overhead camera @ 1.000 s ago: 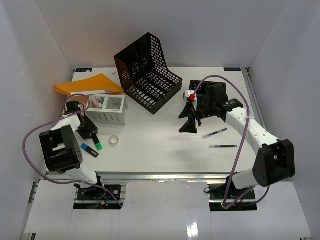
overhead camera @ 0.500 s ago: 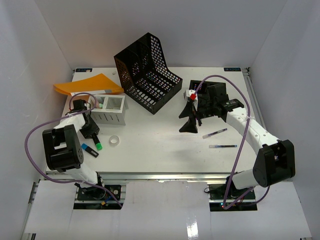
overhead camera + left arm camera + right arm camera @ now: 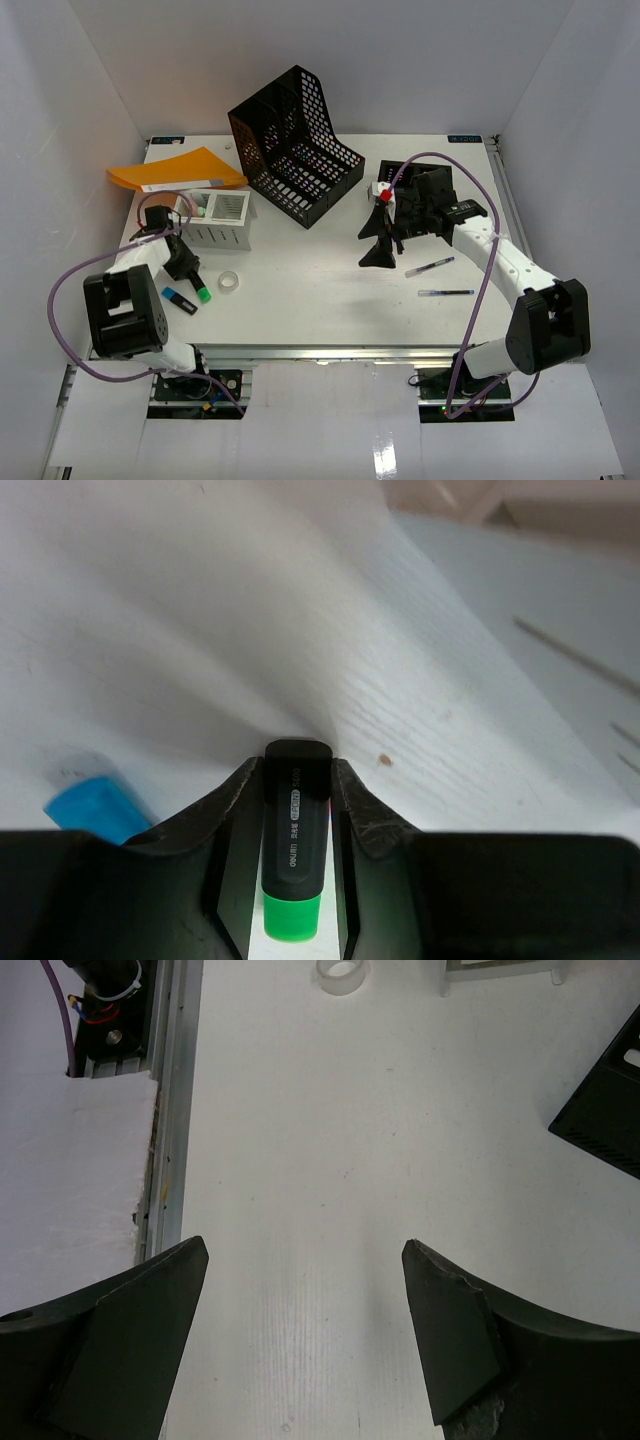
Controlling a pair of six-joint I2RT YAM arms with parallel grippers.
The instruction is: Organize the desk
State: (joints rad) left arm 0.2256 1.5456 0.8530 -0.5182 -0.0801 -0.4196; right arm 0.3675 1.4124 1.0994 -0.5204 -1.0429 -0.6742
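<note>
Your left gripper [image 3: 297, 775] pinching a green-capped highlighter [image 3: 293, 860], your right gripper [image 3: 305, 1270] spread wide above the desk [image 3: 300, 1110].

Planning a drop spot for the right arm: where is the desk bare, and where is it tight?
Bare: mid desk, between the tape roll and the right gripper, in front of the black file rack. Crowded: the left side, with white bin, blue highlighter, and the left gripper closed on the green-capped highlighter. Two pens lie right of centre.
</note>
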